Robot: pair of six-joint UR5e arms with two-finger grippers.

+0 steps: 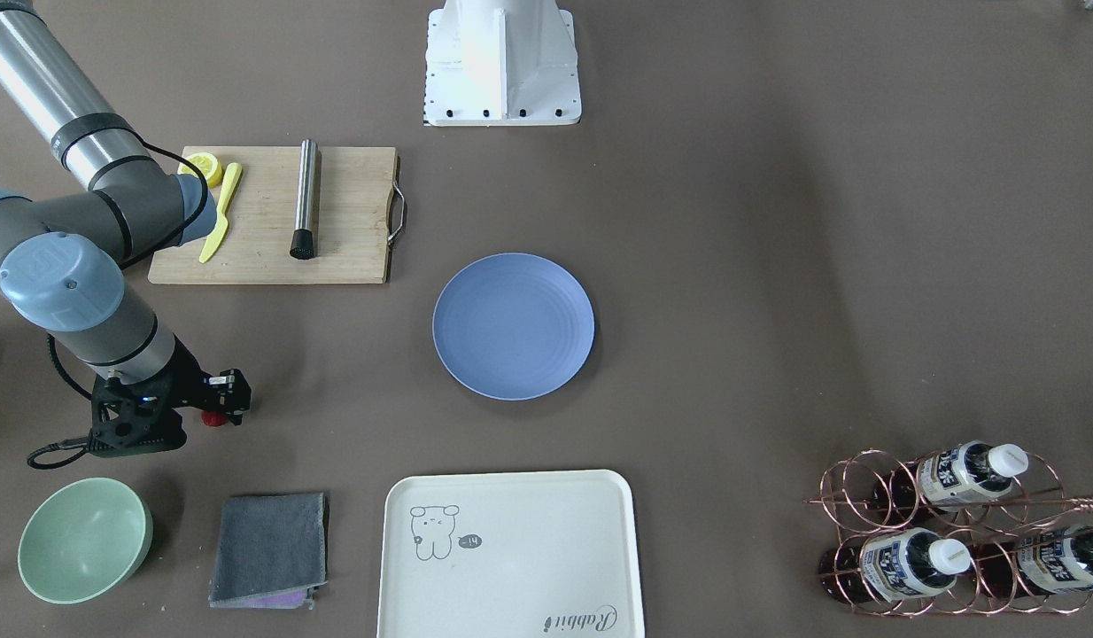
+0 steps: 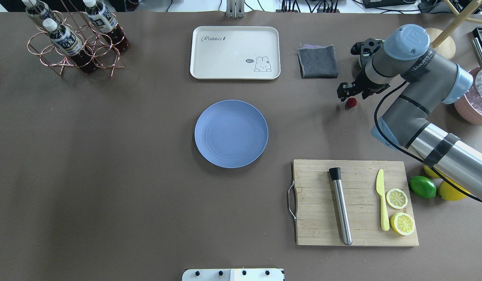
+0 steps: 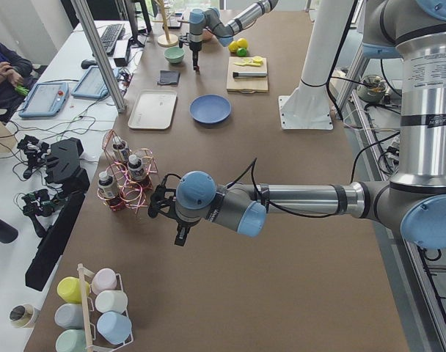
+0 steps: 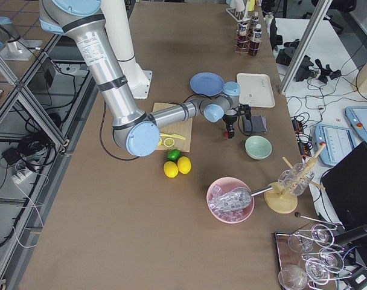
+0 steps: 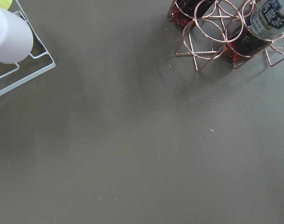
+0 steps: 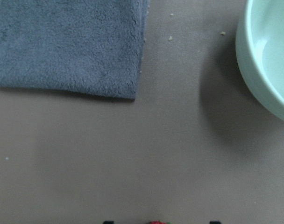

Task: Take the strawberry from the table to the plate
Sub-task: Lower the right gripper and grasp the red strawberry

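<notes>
The small dark-red strawberry (image 2: 351, 102) lies on the grey-brown table (image 2: 108, 175), to the right of the blue plate (image 2: 231, 134), which has nothing on it. My right gripper (image 2: 348, 97) hangs just over the berry, open. In the right wrist view the strawberry (image 6: 156, 222) peeks in at the bottom edge between two widely spaced dark fingertips (image 6: 108, 222). From the front, the strawberry (image 1: 213, 418) sits under the right gripper (image 1: 219, 409), left of the plate (image 1: 513, 325). My left gripper (image 3: 180, 236) shows only in the exterior left view, well above bare table; whether it is open or shut I cannot tell.
A grey cloth (image 2: 318, 61) and a mint bowl (image 1: 84, 540) lie just beyond the berry. The cream tray (image 2: 235, 52) is behind the plate. A wooden board (image 2: 354, 203) holds a muddler, a yellow knife and lemon halves. A bottle rack (image 2: 75, 43) stands far left.
</notes>
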